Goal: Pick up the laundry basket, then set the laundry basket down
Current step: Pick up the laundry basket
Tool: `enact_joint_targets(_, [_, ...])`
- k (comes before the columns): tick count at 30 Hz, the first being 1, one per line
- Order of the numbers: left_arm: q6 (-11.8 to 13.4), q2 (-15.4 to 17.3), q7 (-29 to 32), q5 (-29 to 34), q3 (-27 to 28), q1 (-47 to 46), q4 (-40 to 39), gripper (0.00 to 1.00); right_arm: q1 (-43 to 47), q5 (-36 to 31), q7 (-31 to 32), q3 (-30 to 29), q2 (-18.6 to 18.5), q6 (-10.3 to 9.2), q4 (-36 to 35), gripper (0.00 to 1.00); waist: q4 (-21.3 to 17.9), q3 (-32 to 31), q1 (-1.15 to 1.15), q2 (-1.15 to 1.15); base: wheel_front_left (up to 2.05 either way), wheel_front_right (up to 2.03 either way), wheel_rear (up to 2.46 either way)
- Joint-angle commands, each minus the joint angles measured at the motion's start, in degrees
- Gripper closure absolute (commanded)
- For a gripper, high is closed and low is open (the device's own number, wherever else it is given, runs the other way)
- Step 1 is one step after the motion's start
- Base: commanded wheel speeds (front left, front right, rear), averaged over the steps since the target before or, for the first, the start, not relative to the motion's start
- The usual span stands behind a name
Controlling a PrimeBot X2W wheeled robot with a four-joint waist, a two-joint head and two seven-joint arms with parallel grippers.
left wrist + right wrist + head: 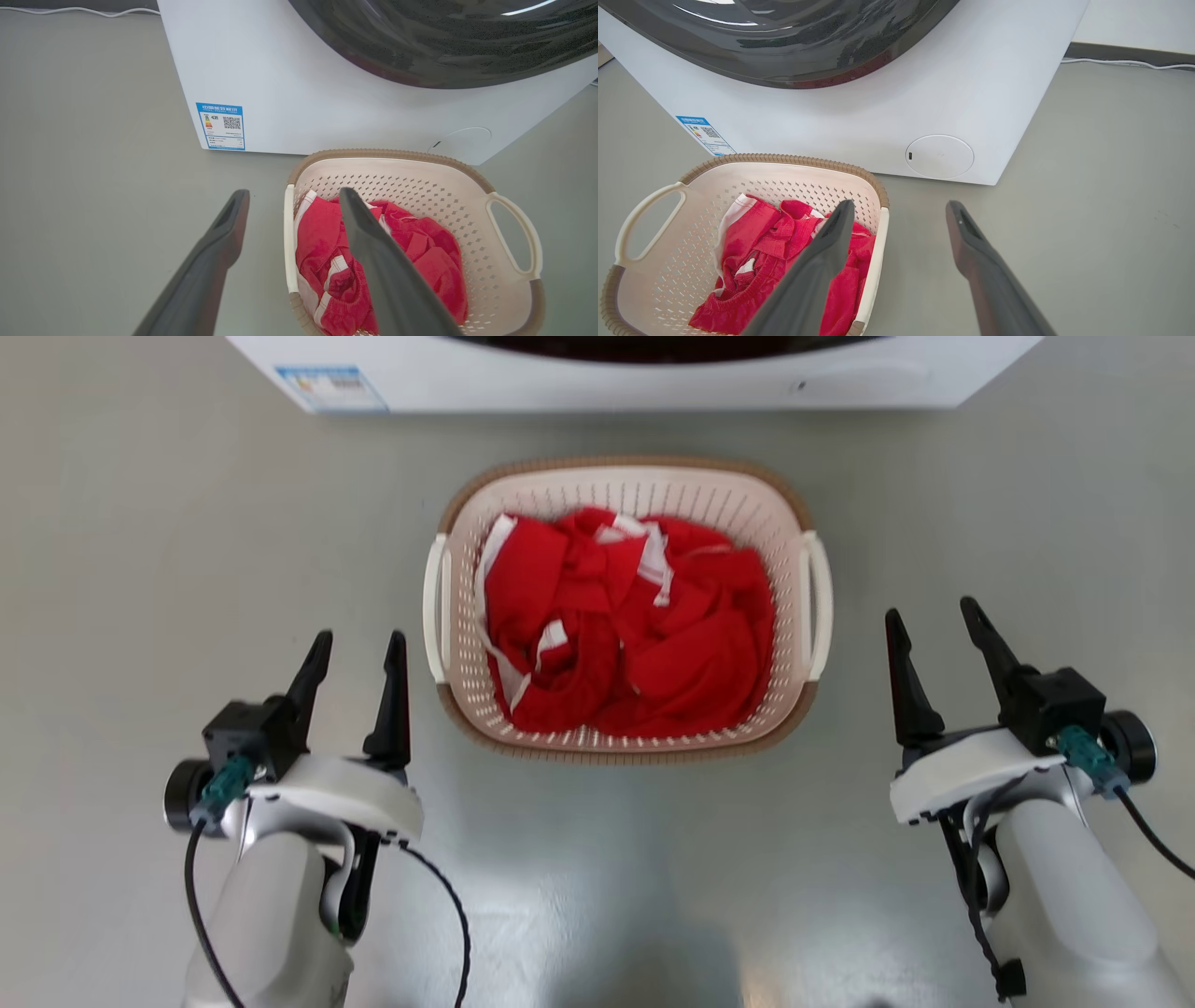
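Observation:
The laundry basket [625, 490] stands on the grey floor, cream and perforated with a brown rim, holding red clothes [635, 635]. White loop handles sit on its left side [434, 611] and right side [820, 607]. My left gripper [359, 649] is open, just left of the basket's near corner and apart from it. My right gripper [934, 616] is open on the right, a little farther off. The left wrist view has the basket [420, 182] behind my inner finger [373, 242]. The right wrist view shows the basket [691, 205] at lower left.
A large white washing machine [635, 378] with a dark door stands right behind the basket, carrying a blue label [331, 387]. A white cable [1129, 63] runs along the wall base. Bare grey floor spreads on both sides and in front of me.

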Motion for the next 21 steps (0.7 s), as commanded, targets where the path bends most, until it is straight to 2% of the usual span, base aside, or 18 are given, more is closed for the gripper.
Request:
enact_joint_targets(1, [-0.33,1.07,-0.44,-0.36,1.3,-0.57,-0.62,0.0,0.26,-0.37,-0.74,1.43,0.07,0.18,-0.69,0.0,0.61,2.11,0.0,0.0,0.0,0.0,0.0])
enact_joint_targets(11, [-0.33,0.81,-0.44,-0.65,-0.81,-7.43,3.08,0.0,-5.05,0.6,-0.74,3.56,0.07,0.18,2.39,0.0,1.6,8.83,0.0,0.0,0.0,0.0,0.0])
enact_joint_targets(21, [-0.33,0.69,-0.44,-1.83,-2.2,-12.15,7.84,0.0,-9.42,1.06,-0.74,4.49,0.07,0.18,6.98,0.0,2.09,11.58,0.0,0.0,0.0,0.0,0.0])
